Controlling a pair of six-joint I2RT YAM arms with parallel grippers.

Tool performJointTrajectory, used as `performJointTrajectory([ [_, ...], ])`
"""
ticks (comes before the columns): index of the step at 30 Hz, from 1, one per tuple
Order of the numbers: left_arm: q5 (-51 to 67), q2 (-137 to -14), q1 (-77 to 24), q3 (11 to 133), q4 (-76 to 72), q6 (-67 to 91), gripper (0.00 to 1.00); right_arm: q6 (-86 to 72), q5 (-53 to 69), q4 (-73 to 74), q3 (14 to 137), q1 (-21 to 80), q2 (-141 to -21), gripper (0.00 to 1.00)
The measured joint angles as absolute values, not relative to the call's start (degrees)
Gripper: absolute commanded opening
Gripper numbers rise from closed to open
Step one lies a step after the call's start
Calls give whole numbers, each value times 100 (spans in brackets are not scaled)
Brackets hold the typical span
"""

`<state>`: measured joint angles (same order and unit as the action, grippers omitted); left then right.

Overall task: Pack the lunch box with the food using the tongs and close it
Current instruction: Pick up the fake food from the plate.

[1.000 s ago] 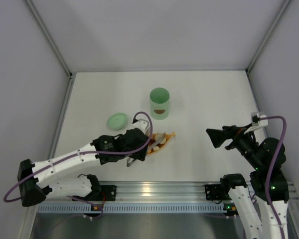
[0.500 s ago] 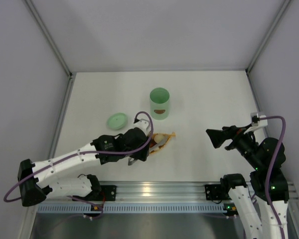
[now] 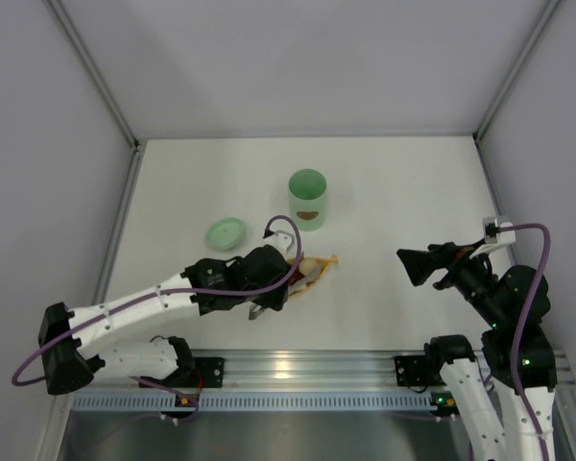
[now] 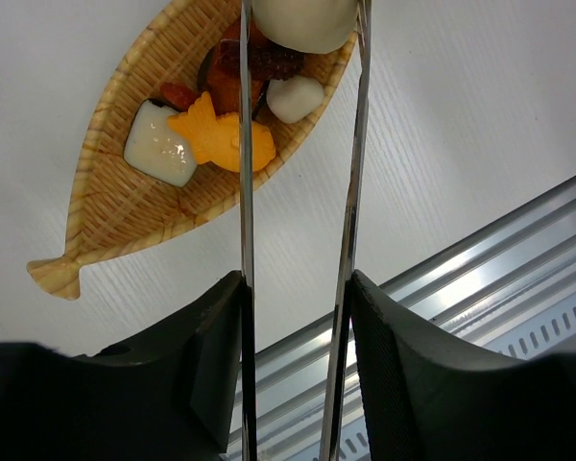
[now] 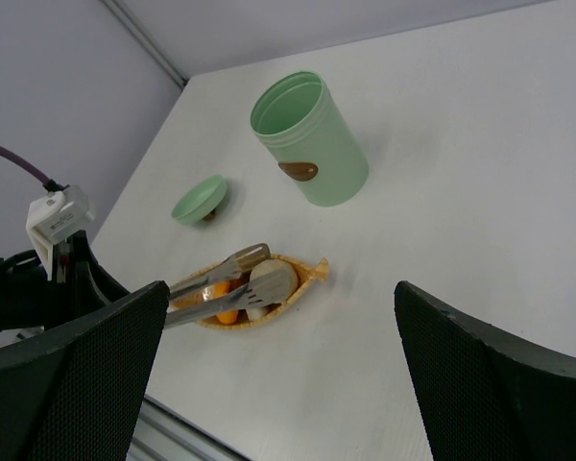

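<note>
My left gripper (image 4: pixel 296 288) is shut on the silver tongs (image 4: pixel 350 192), one thin arm pressed against each pad. The tong tips reach into the orange leaf-shaped tray (image 4: pixel 106 211) and sit on either side of the round beige piece (image 4: pixel 302 19) of food. An orange piece (image 4: pixel 221 139), a white piece (image 4: pixel 158 144) and dark red-brown bits lie beside it. The mint-green lunch box (image 3: pixel 307 199) stands upright and uncovered behind the tray. Its lid (image 3: pixel 226 232) lies to the left. My right gripper (image 3: pixel 418 264) hovers open at the right, holding nothing.
The aluminium rail (image 3: pixel 307 367) runs along the near edge of the table on the near side of my left wrist. White walls close in the table on three sides. Bare table (image 3: pixel 394 192) lies between the lunch box and my right arm.
My left gripper has squeezed the tongs narrower, bringing their tips in against the beige piece. The left arm has edged slightly right. The right arm has not moved.
</note>
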<state>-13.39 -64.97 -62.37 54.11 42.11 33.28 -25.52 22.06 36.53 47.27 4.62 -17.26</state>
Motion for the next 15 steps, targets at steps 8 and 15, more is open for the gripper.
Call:
performJointTrajectory([
  [8,-1417,-6501,-6241,5516,4272,3319,31,-2552,2206,3653,4727,462,-1726,100],
  [15,-1549,-6490,-6241,5977,4477,3297,32,-2554,2206,3656,4727,462,-1726,99],
])
